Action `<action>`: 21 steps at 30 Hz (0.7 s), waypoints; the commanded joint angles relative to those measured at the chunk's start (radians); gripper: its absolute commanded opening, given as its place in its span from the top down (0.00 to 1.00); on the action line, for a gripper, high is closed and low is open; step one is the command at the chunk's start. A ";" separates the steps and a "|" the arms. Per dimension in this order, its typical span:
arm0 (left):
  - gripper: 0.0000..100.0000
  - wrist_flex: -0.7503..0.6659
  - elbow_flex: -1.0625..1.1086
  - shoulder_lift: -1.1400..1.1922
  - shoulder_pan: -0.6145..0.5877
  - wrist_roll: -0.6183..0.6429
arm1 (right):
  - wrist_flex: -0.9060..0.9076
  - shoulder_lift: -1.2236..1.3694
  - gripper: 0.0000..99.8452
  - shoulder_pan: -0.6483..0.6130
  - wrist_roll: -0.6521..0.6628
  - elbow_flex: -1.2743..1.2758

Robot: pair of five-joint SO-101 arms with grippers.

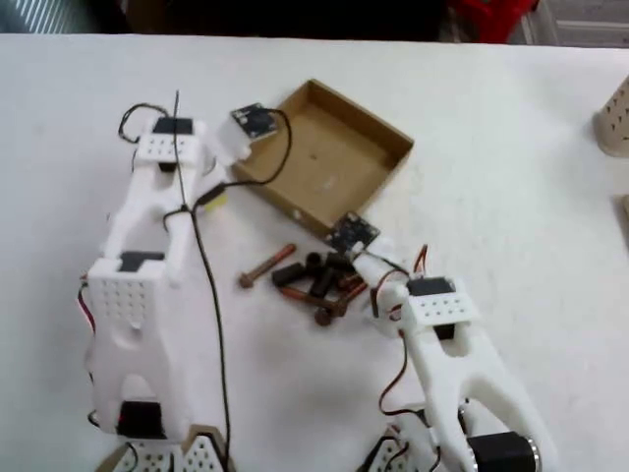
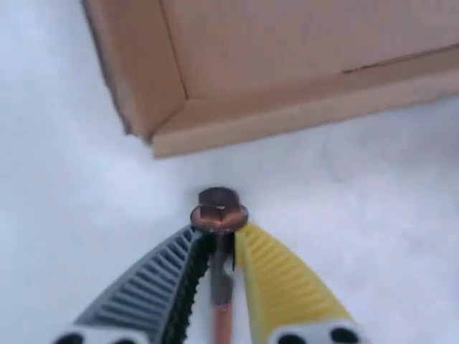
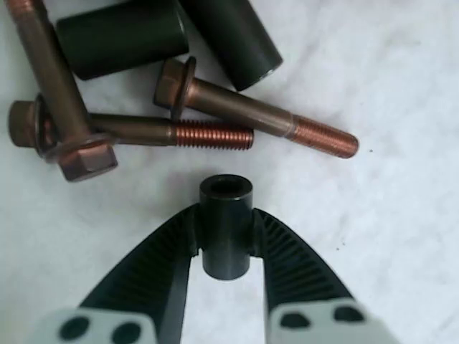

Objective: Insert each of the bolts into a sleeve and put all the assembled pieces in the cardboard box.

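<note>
Left claw (image 2: 221, 238) clenched on bolt (image 2: 219, 210) beside cardboard box (image 2: 287, 123); right claw (image 3: 226, 235) grips sleeve (image 3: 226, 208) near loose bolts (image 3: 237, 107).

White table (image 1: 511, 147) with an open cardboard box (image 1: 324, 157), copper bolts (image 1: 265, 267) and dark sleeves (image 1: 324, 278) beside it

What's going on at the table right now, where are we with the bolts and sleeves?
The left end effector is shut on a copper bolt, holding it just outside a corner of the cardboard box. The right end effector is shut on a black sleeve, right beside the loose bolts and other sleeves lying in a pile. The held bolt and sleeve are not yet joined.
</note>
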 commanded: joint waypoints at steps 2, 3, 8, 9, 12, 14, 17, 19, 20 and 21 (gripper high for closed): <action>0.98 0.147 -0.091 0.048 0.015 0.043 | -0.019 -0.021 0.98 -0.008 0.011 -0.025; 0.98 0.169 -0.100 0.051 0.012 0.089 | -0.019 -0.021 0.98 -0.008 0.012 -0.025; 0.98 0.239 -0.155 0.054 0.012 0.423 | -0.019 -0.021 0.98 -0.008 0.012 -0.025; 0.98 0.247 -0.169 0.054 0.010 0.509 | -0.019 -0.021 0.98 -0.008 0.012 -0.025; 0.98 0.261 -0.199 0.054 -0.007 0.758 | -0.019 -0.021 0.98 -0.008 0.012 -0.025; 0.98 0.261 -0.219 0.054 -0.033 0.861 | -0.019 -0.021 0.98 -0.008 0.011 -0.025; 0.98 0.261 -0.252 0.054 -0.082 0.941 | -0.019 -0.021 0.98 -0.007 0.011 -0.025; 0.98 0.255 -0.265 0.054 -0.107 0.933 | -0.019 -0.021 0.98 -0.007 0.011 -0.025; 0.98 0.249 -0.270 0.054 -0.116 0.913 | -0.019 -0.021 0.98 -0.007 0.011 -0.025; 0.98 0.236 -0.273 0.054 -0.122 0.893 | -0.019 -0.021 0.98 -0.007 0.011 -0.025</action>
